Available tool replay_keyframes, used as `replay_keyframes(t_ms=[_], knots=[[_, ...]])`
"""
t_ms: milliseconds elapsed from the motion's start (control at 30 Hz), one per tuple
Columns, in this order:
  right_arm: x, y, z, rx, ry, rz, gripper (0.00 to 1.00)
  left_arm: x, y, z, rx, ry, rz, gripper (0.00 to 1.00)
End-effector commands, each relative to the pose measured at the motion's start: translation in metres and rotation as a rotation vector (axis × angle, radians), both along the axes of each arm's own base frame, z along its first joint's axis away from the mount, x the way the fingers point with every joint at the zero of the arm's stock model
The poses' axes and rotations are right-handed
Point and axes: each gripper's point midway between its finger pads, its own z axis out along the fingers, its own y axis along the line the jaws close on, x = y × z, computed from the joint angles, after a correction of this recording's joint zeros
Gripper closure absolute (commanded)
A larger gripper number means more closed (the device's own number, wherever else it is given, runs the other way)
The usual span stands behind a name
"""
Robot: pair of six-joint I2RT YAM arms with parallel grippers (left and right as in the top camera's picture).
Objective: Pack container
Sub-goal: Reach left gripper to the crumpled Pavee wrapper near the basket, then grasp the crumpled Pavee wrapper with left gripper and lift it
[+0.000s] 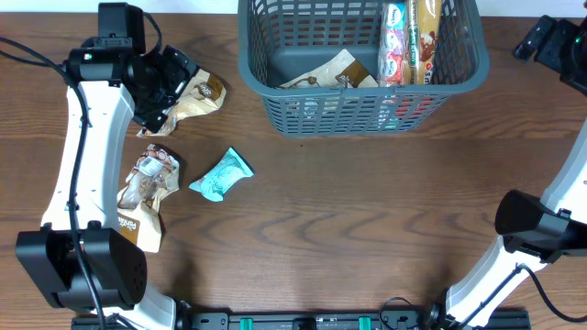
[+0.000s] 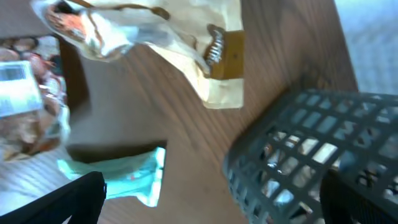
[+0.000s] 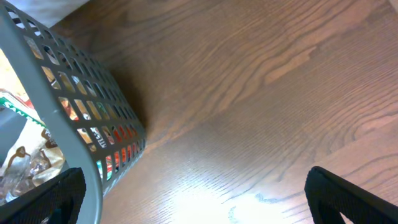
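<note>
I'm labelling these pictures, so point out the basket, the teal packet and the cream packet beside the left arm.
basket (image 1: 362, 90): overhead view, front rim.
teal packet (image 1: 221, 176): overhead view, middle of the wrapper.
cream packet (image 1: 196, 97): overhead view, middle of its crumpled face.

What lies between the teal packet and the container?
Nothing: only bare table separates the teal packet from the container, as the overhead view shows.

Robot lab, wood-grain table
</note>
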Motion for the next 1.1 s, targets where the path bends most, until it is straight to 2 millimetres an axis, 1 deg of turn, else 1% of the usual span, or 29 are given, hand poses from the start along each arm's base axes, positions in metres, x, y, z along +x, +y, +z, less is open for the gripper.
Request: replay_keyframes(t_ms=[0, 67, 133, 200, 267, 367, 533, 667, 767, 800, 900, 1067], knots=[[-0.001, 0.0, 0.0, 0.015, -0.002, -0.011, 0.01, 0.002, 0.007, 0.007, -0.054, 0.015, 0.186, 0.01], [0.0, 0.003, 0.0, 0.028, -0.006, -0.004, 0.01, 0.0, 0.014, 0.005, -0.095, 0.047, 0.371, 0.01], [0.0, 0.006, 0.0, 0.042, -0.011, 0.004, 0.01, 0.0, 0.017, 0.003, -0.147, 0.068, 0.519, 0.01], [0.001, 0.006, 0.0, 0.045, -0.011, 0.006, 0.01, 0.002, 0.023, 0.0, -0.164, 0.078, 0.636, 0.01], [0.001, 0.006, 0.0, 0.045, -0.011, 0.005, 0.01, 0.003, 0.029, -0.006, -0.153, 0.085, 0.712, 0.01], [0.001, 0.006, 0.0, 0.046, -0.011, 0.005, 0.01, 0.005, 0.037, -0.02, -0.136, 0.109, 0.799, 0.0], [0.001, 0.006, 0.0, 0.045, -0.012, 0.006, 0.01, 0.013, 0.034, -0.053, -0.153, 0.184, 0.873, 0.0], [0.001, 0.007, 0.0, 0.049, -0.013, 0.007, 0.01, 0.028, 0.026, -0.083, -0.204, 0.232, 0.902, 0.0], [0.001, 0.007, 0.0, 0.049, -0.012, 0.007, 0.01, 0.04, 0.021, -0.099, -0.25, 0.24, 0.927, 0.01], [0.001, 0.007, 0.0, 0.049, -0.012, 0.007, 0.01, 0.043, 0.021, -0.102, -0.258, 0.24, 0.936, 0.03], [0.001, 0.007, 0.0, 0.048, -0.012, 0.008, 0.01, 0.047, 0.022, -0.105, -0.27, 0.236, 0.97, 0.04], [0.001, 0.007, 0.0, 0.048, -0.012, 0.007, 0.01, 0.047, 0.038, -0.103, -0.266, 0.223, 1.021, 0.09]])
